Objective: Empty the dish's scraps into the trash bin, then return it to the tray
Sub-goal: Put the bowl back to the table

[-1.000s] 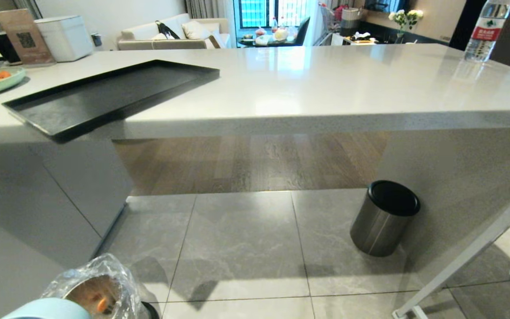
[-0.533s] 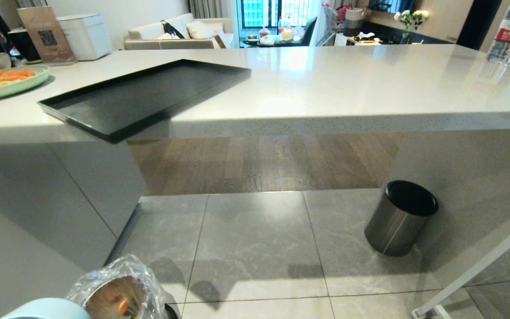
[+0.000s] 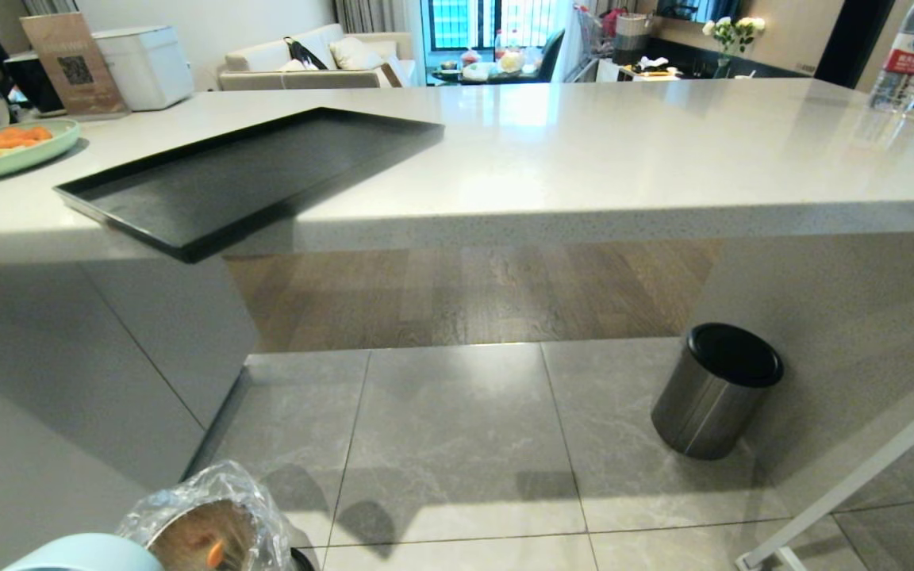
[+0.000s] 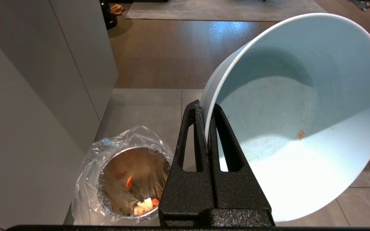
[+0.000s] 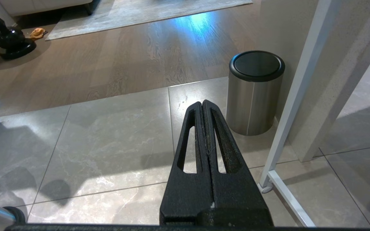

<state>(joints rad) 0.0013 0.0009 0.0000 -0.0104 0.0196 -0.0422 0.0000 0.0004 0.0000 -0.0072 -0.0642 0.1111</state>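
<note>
My left gripper [image 4: 206, 107] is shut on the rim of the dish [image 4: 300, 112], a pale blue bowl tilted on its side above the floor. Its whitish inside is bare except for one small orange speck [image 4: 301, 134]. Just beside and below it stands the trash bin [image 4: 85, 179], steel with a crinkly clear bag, with the scraps [image 4: 143, 203] lying inside. In the head view the dish [image 3: 84, 555] and the trash bin [image 3: 187, 507] sit at the lower left corner. The black tray [image 3: 251, 170] lies bare on the counter, overhanging its edge. My right gripper [image 5: 202, 103] is shut on nothing, over the floor tiles.
A steel cylinder with a black lid [image 3: 715, 392] stands on the floor against the counter's right support. A green plate with orange slices [image 3: 5, 151] sits left of the tray. A water bottle [image 3: 901, 55] is at the far right. A white frame leg [image 5: 287, 138] stands near my right gripper.
The whole head view has shifted to the right, so the camera has moved. The dish keeps its place in the lower left corner, still held.
</note>
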